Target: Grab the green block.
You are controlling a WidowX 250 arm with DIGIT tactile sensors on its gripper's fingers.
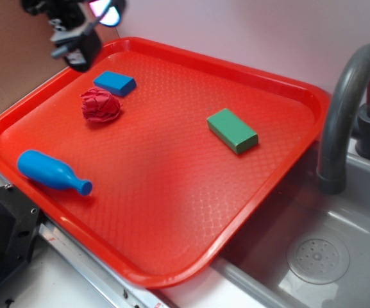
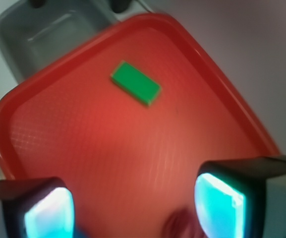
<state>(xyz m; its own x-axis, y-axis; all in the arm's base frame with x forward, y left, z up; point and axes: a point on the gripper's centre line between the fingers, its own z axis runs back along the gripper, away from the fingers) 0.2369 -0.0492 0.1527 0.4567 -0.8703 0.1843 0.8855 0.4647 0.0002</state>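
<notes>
Your green block [image 1: 232,130] lies flat on the right half of the red tray [image 1: 172,212], alone and with bare tray all round it, so you can come straight down on it. The blue block [image 1: 115,83], the crumpled red cloth [image 1: 100,106] and the blue bottle [image 1: 51,172] sit well apart on the left. Your gripper [image 2: 133,206] hangs high over the tray's far left corner, near the blue block. Its fingers [image 2: 219,206] stand wide and hold nothing, and the wrist view frames the green block [image 2: 136,83] ahead between them.
</notes>
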